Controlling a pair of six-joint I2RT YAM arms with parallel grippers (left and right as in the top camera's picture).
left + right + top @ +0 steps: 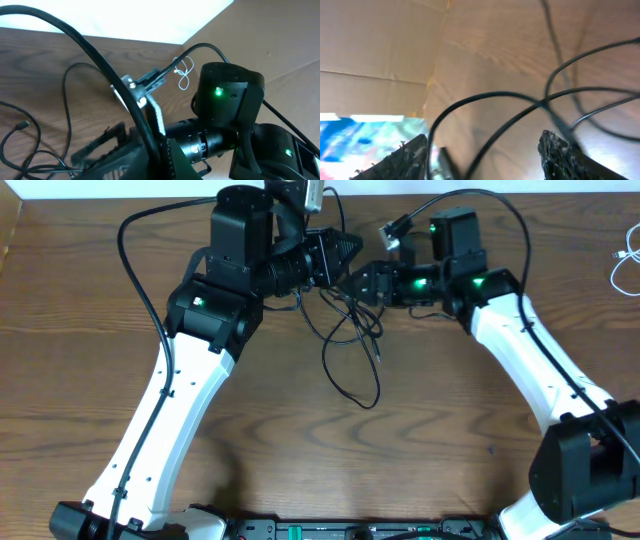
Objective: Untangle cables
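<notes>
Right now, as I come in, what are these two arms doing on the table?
Both arms meet at the far middle of the wooden table, above a loose tangle of thin black cables. The left end effector is shut, but whether it pinches a cable cannot be seen. The right end effector is open, with black strands crossing between its fingers. A white cable lies apart at the right edge. The black cables are not yet untangled.
</notes>
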